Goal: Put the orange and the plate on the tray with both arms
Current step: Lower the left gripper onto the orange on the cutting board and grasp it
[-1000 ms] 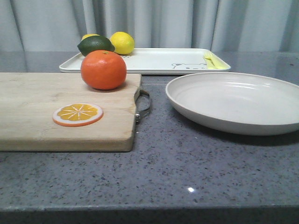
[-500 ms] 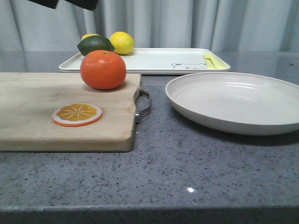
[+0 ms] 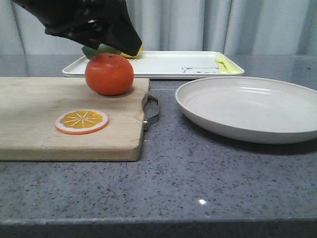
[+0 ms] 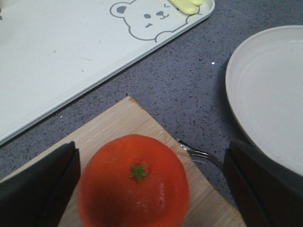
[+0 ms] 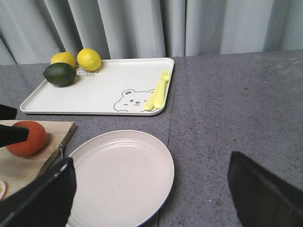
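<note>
The orange (image 3: pixel 109 74) sits on the far right corner of a wooden cutting board (image 3: pixel 44 119). My left gripper (image 3: pixel 101 42) hangs just above it, open; in the left wrist view its black fingers (image 4: pixel 38 187) stand apart on either side of the orange (image 4: pixel 134 182) without touching it. The off-white plate (image 3: pixel 250 109) lies on the grey counter to the right. The white tray (image 3: pixel 163 64) with the bear drawing lies behind both. My right gripper (image 5: pixel 151 198) is open above the plate (image 5: pixel 118 177), high over the counter; it is out of the front view.
An orange slice disc (image 3: pixel 82 121) lies on the board. A green lime (image 5: pixel 59 74) and two lemons (image 5: pixel 89 59) sit at the tray's left end, a yellow fork (image 5: pixel 158 92) at its right end. The board's metal handle (image 3: pixel 152 111) points toward the plate.
My left arm has come down from the top left of the front view to just above the orange, now hiding the lime and lemons there. The orange and plate have not moved.
</note>
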`<state>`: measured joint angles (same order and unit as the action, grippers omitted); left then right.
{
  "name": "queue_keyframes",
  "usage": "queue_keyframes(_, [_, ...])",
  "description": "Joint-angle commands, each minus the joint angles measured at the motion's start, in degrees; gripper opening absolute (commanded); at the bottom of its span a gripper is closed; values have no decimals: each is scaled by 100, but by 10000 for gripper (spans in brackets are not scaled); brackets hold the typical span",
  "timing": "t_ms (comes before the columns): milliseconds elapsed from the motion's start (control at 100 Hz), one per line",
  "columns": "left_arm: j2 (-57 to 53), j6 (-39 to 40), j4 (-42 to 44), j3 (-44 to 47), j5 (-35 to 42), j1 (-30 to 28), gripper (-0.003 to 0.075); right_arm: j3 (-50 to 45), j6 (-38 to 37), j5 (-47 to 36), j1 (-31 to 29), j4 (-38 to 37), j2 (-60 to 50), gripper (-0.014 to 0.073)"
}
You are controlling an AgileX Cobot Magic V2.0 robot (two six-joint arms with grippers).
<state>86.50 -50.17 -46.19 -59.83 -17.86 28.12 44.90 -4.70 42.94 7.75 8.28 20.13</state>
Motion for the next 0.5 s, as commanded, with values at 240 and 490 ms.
queue_keyframes(240, [215, -7, -139, -199, 311, 55, 596, 109, 12, -434, 18, 25, 109, 644])
queue_keyframes(490, [275, -7, -139, -199, 311, 55, 462, 109, 12, -434, 18, 25, 109, 644])
